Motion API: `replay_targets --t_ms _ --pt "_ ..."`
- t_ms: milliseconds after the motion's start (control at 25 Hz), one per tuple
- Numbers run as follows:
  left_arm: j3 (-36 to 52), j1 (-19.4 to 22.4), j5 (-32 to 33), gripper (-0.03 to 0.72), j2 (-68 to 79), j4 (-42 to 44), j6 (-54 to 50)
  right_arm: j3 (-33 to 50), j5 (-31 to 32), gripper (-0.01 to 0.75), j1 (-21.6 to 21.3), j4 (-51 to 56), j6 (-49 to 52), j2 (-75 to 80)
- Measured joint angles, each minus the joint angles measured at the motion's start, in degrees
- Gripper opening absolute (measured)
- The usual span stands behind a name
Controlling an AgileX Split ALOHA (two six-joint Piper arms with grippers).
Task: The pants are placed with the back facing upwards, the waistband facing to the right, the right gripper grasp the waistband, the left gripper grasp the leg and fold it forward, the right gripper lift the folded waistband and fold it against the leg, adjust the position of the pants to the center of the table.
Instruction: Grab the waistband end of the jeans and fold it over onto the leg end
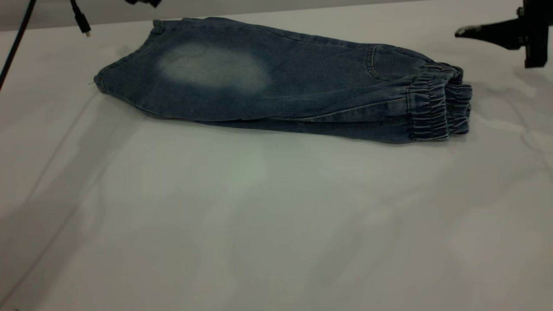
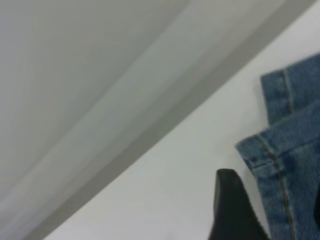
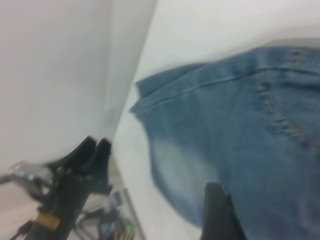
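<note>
On the table, folded pants hide the printed leg; both grippers' states unreadable.

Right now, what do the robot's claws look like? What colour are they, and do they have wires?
The right claw is black and pointed like a beak, with a whitish tip, fixed to a boxy black block. Only a dark sliver of the left claw peeks in at the top edge of the exterior view; its wrist view shows a plain curved black finger. A thin black cable with a small plug dangles nearby.
</note>
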Motion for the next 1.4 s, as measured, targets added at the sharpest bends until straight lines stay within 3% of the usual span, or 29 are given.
replay_targets --t_ms 280,520,880,1120,1280,1400 --pt "-0.06 -1.48 3.32 0.398 -3.06 -1.41 -5.21 0.05 10.65 0.406 0.8 -6.72 1.8 0.0" --pt "-0.06 -4.7 4.83 0.398 -3.1 -5.64 -2.98 0.05 11.76 0.409 7.57 -14.44 2.31 0.0" --pt "-0.06 -5.28 9.55 0.4 -3.25 -13.74 3.21 0.05 -1.23 0.502 21.99 -28.44 6.45 0.0" --pt "-0.06 -5.28 9.69 0.4 -3.32 -21.83 9.97 -0.55 -9.86 0.509 22.25 -26.53 1.65 0.0" --pt "-0.06 -5.28 10.06 0.4 -3.34 -27.66 15.3 -0.55 -9.72 0.509 22.25 -26.18 -5.15 0.0" --pt "-0.06 -5.28 10.5 0.4 -3.97 -31.16 19.1 -0.55 -5.59 0.509 20.97 -22.4 -7.24 0.0"
